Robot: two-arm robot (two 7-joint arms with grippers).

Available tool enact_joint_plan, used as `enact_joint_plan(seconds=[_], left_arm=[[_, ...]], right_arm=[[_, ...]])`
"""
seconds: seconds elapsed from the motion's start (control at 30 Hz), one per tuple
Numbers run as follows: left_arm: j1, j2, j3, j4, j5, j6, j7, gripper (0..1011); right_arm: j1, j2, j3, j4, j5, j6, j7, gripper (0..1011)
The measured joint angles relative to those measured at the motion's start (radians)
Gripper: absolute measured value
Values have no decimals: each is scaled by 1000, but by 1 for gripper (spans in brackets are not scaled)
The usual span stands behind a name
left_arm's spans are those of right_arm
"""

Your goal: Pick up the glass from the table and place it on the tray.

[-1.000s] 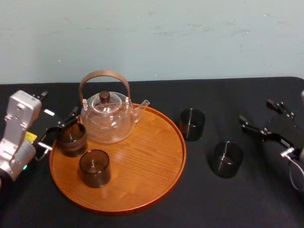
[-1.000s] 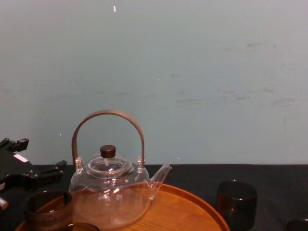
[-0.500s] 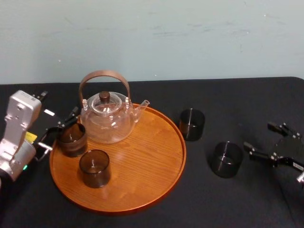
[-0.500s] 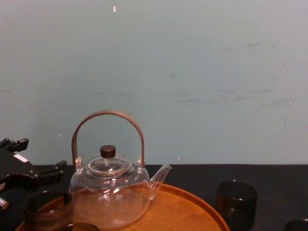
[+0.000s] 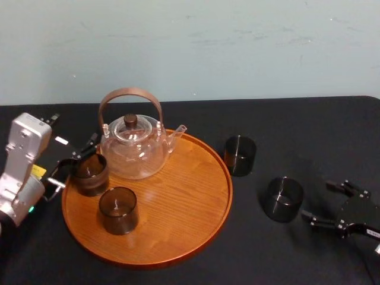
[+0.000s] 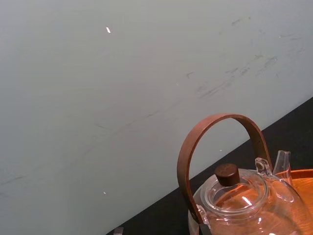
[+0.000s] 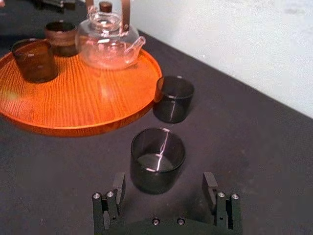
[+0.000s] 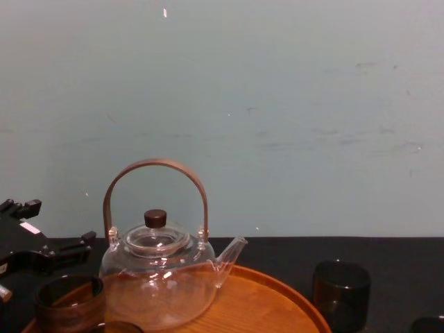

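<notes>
Two dark glasses stand on the black table to the right of the tray: one nearer the tray and one farther front. My right gripper is open, low over the table, just right of the front glass, with the glass ahead, in line with the gap between its fingertips. The round wooden tray carries a glass teapot and two more glasses. My left gripper is open at the tray's left edge, beside the rear glass.
The teapot has a tall brown arched handle that rises above the tray's back part. A pale wall closes off the table's far edge. Bare tray surface lies at the middle and right.
My right gripper has come down and forward from the far right to beside the front glass. The left arm and all the glasses have stayed put.
</notes>
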Motion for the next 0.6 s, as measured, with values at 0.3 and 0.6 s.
enact_joint_plan(seconds=[0.3,0.6], left_arm=[[0,0,0,0,0,0,0,1001],[0,0,0,0,0,0,0,1001]], right_arm=[[31,-19,-23,30,-36,26,38,1002],[71,-59,-38,67,-65,54,59,1002]])
